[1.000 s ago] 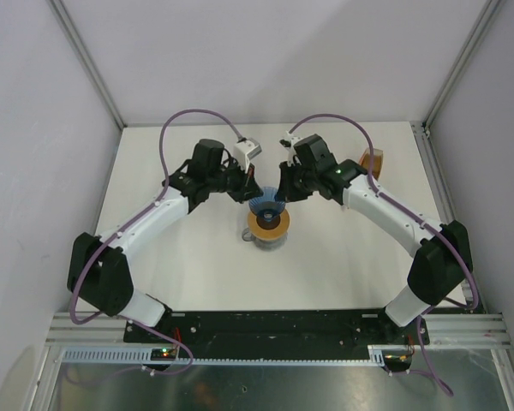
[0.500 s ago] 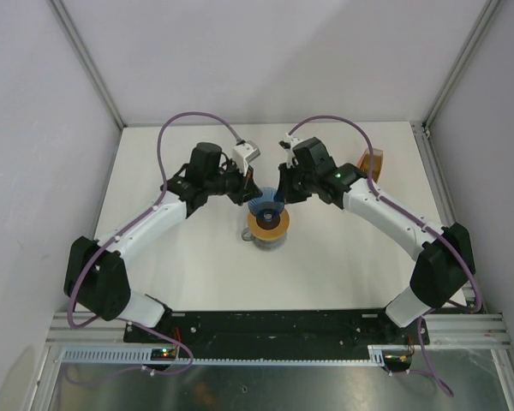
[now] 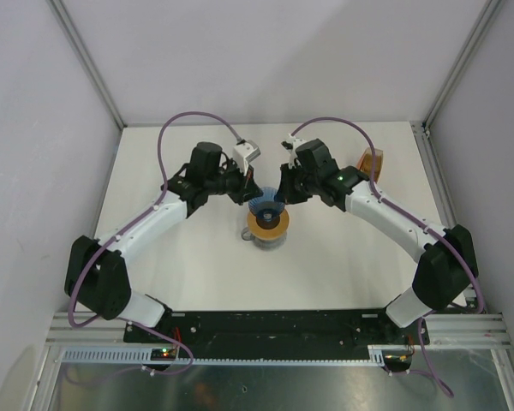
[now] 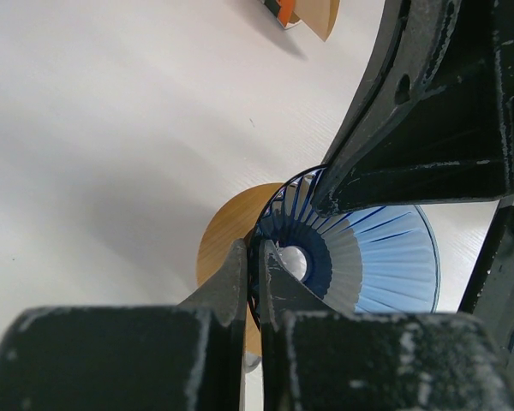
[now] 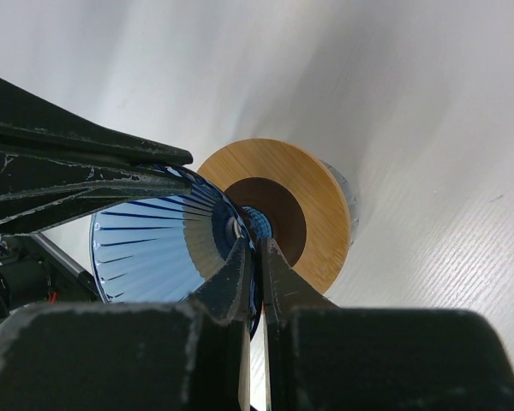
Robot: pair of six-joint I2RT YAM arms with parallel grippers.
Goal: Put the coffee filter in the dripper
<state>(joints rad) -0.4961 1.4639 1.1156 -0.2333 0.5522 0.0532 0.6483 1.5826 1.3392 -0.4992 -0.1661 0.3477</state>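
White tabletop [image 3: 325,257]: mid-frame, the dripper [image 3: 265,204] is being pinched by left gripper [image 4: 254,253] and right gripper [image 5: 255,247] and seemingly seated on the wooden ring [image 3: 268,226]; a filter from the upper-right stack [image 3: 371,160] is being awaited.

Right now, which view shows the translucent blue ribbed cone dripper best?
Left wrist: the dripper faces the lens, ribs and centre hole clear, though the right gripper covers its upper rim. Right wrist shows its inside partly behind the left gripper. Top external shows only a small blue spot.
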